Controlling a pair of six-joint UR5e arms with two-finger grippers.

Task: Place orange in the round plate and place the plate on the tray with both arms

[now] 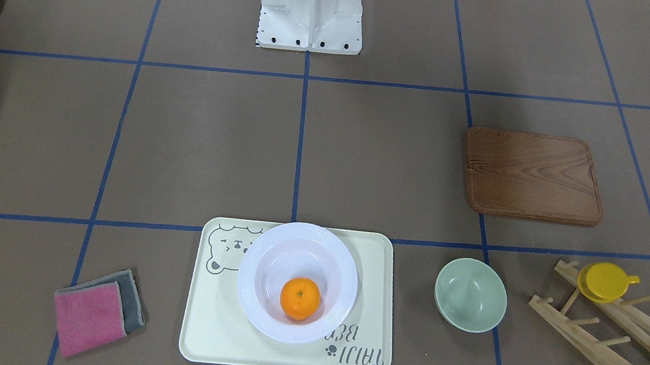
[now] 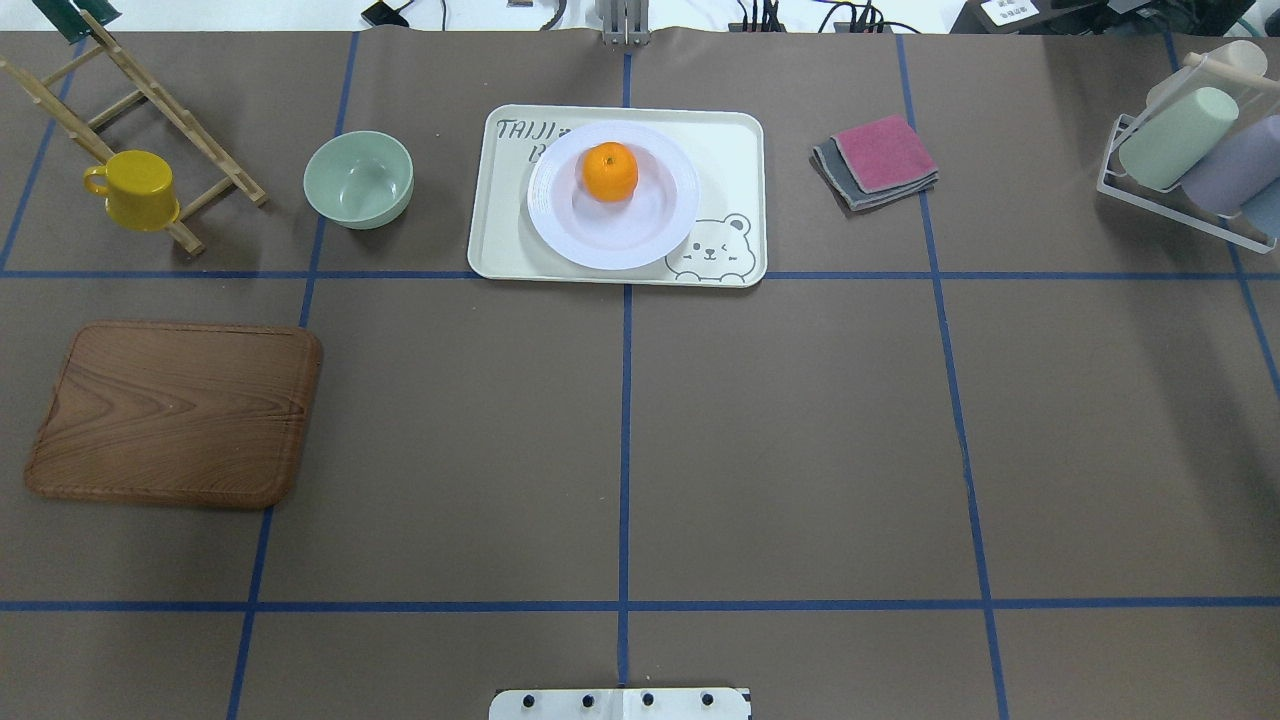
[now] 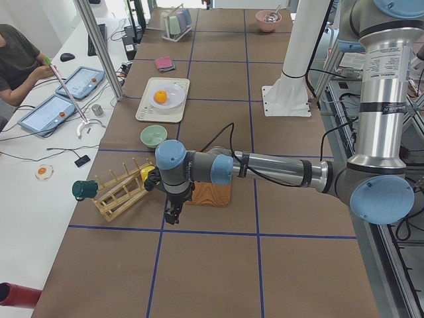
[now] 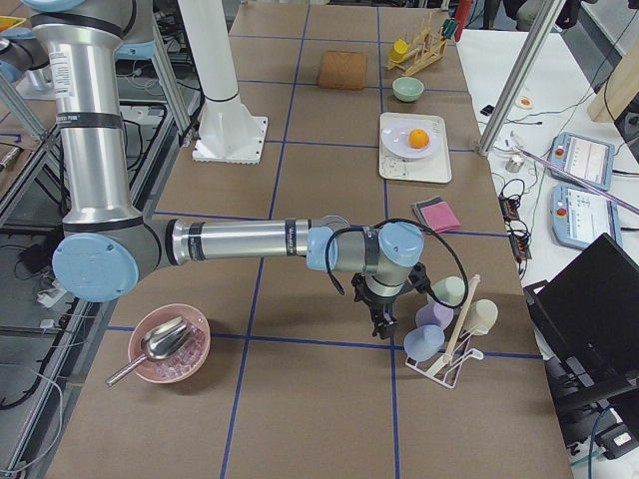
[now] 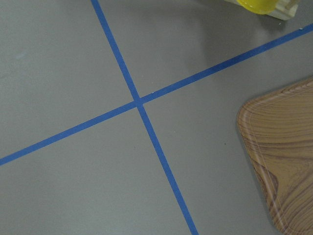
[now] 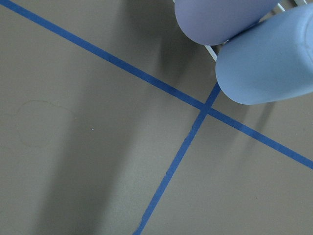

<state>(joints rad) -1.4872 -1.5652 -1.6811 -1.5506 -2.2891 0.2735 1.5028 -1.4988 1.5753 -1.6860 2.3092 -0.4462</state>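
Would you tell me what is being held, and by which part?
Nothing seems held: the orange lies in the round plate on the tray, far from the left gripper and right gripper.

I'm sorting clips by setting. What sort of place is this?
Probably a robotics lab, not a kitchen: a table gridded with blue tape, the left arm and right arm reaching over it, and a person at control tablets alongside.
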